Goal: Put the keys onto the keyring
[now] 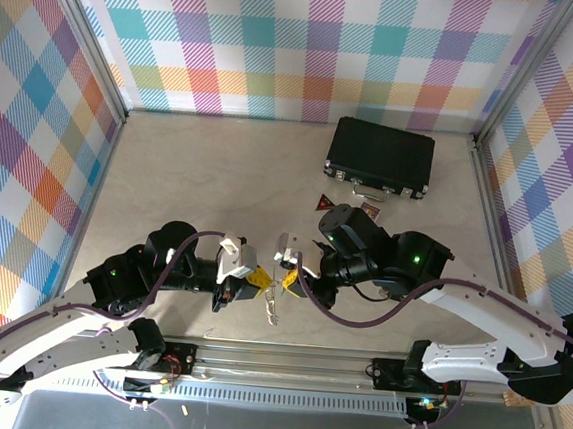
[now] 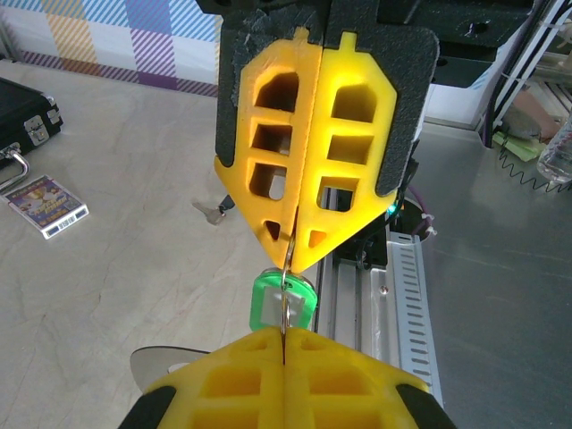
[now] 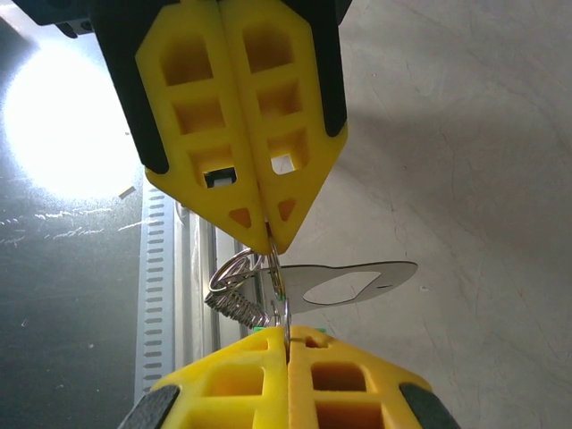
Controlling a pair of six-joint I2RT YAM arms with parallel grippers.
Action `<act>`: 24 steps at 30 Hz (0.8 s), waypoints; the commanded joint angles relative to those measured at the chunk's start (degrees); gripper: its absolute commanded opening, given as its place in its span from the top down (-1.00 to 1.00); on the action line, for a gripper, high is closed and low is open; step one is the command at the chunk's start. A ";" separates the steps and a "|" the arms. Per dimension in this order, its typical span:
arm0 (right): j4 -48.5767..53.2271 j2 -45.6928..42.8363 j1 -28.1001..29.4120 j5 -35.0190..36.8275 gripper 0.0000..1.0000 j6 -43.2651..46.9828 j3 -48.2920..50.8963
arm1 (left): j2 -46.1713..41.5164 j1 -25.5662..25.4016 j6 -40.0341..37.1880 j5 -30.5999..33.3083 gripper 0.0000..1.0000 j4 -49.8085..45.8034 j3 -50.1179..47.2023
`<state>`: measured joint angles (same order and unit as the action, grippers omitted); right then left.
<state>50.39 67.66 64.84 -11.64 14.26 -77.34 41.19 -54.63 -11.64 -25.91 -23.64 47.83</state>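
My left gripper (image 2: 284, 332) and right gripper (image 2: 291, 259) meet tip to tip above the table, both shut on a thin silvery wire ring, the keyring (image 2: 286, 299). A bright green plastic key tag hangs on that ring between the two sets of yellow fingers. In the right wrist view my right gripper (image 3: 286, 332) faces the left gripper (image 3: 271, 237); a flat metal plate (image 3: 353, 281) and a coil of wire loops (image 3: 234, 299) hang from the keyring (image 3: 279, 290). From above, the left gripper (image 1: 256, 294) and right gripper (image 1: 288, 278) flank the keyring (image 1: 273, 304).
A black rectangular case (image 1: 380, 155) lies at the back right, with a dark red triangular piece (image 1: 323, 201) and a small patterned card (image 2: 46, 206) in front of it. A small metal piece (image 2: 212, 212) lies on the table. The slotted rail (image 1: 284, 360) runs along the near edge.
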 commanded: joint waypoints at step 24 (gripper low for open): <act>-1.83 -1.08 0.55 0.99 1.00 0.24 1.22 | -0.50 -0.49 -0.74 -1.09 1.00 1.63 1.83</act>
<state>49.67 67.72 64.97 -11.64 14.24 -77.12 41.19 -54.63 -11.64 -25.89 -23.64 47.83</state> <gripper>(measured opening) 0.056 0.063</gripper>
